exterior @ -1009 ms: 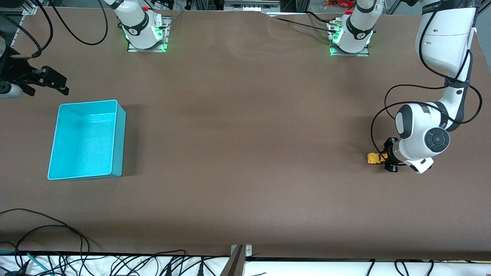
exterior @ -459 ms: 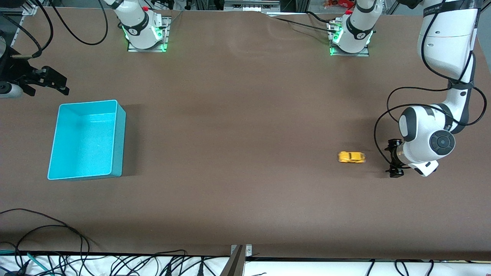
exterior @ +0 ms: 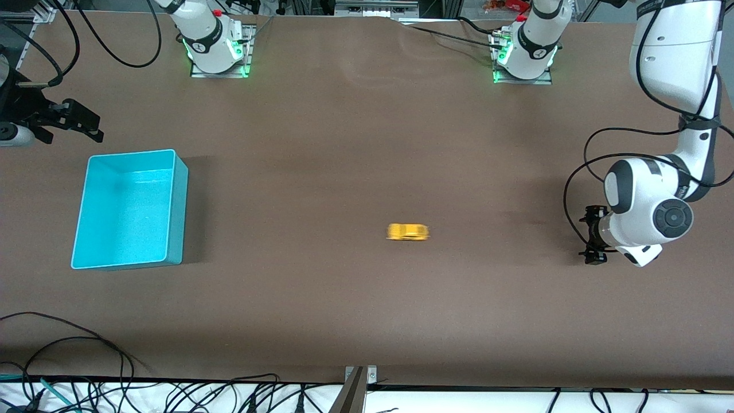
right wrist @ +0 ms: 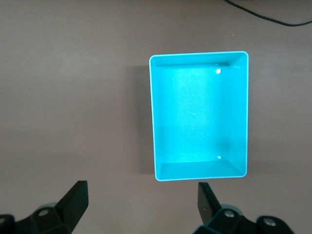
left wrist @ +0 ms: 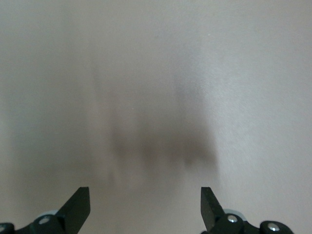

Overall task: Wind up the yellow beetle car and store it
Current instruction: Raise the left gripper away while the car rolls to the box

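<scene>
A: Where is the yellow beetle car (exterior: pixel 408 232)?

B: On the brown table (exterior: pixel 355 143), just below frame centre, blurred, touching nothing.

A: And the turquoise bin (exterior: pixel 130 209)?

B: Left of frame, upright on the table, well apart from the car.

A: The grippers?

B: The left gripper (exterior: pixel 592 236) sits low at the right edge, jaws spread, holding nothing. The right gripper (exterior: pixel 86 123) waits at the upper left edge, above the bin.

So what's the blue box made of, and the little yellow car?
The turquoise bin looks like smooth moulded plastic: thin even walls, rounded corners and small glints inside. The yellow beetle car is smeared in the front view, so its bright, even yellow only hints at painted metal or plastic; I can't tell which. The table under both looks like a smooth brown covering with a soft sheen.
</scene>
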Motion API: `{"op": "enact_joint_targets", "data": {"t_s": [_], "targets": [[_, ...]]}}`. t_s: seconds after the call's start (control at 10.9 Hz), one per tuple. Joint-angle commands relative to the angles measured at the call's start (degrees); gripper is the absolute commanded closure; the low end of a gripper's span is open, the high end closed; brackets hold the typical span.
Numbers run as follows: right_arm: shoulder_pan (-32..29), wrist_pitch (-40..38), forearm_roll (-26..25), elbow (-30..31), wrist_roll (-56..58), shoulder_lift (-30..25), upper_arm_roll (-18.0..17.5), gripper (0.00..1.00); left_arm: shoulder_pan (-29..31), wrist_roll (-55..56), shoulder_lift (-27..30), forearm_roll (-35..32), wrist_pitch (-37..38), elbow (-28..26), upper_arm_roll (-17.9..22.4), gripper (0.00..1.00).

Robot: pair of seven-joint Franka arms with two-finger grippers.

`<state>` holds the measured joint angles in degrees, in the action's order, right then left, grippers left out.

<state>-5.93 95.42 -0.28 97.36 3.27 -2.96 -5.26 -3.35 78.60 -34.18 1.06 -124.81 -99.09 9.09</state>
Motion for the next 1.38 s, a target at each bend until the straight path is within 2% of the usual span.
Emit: {"op": "enact_joint_targets", "data": {"t_s": [0.0, 0.18, 0.46, 0.92, 1.19, 1.28], "targets": [[0.0, -1.2, -0.2, -1.7, -0.4, 0.5, -0.2, 0.00, -0.3, -5.3, 1.2, -1.0, 11.1, 7.2, -0.2, 0.00], [0.0, -1.2, -0.2, -1.7, -0.4, 0.5, -0.2, 0.00, -0.1, -9.8, 2.7, -0.6, 17.1, 10.8, -0.2, 0.00], [0.0, -1.2, -0.3, -1.7, -0.3, 0.5, -0.2, 0.00, -0.4, -12.0, 3.4, -0.6, 20.3, 11.7, -0.3, 0.00], [0.0, -1.2, -0.3, -1.7, -0.1, 0.5, -0.2, 0.00, -0.7, -33.7, 9.4, -0.3, 25.9, 12.8, -0.5, 0.00], [0.1, -1.3, -0.3, -1.6, 0.0, 0.8, -0.3, 0.00, -0.6, -45.5, 14.4, -0.3, 29.6, 12.8, -2.5, 0.00], [0.1, -1.8, -0.4, -1.5, 0.2, 0.9, -0.4, 0.00, 0.1, -48.8, 15.7, -0.3, 30.7, 13.0, -4.7, 0.00]]}}
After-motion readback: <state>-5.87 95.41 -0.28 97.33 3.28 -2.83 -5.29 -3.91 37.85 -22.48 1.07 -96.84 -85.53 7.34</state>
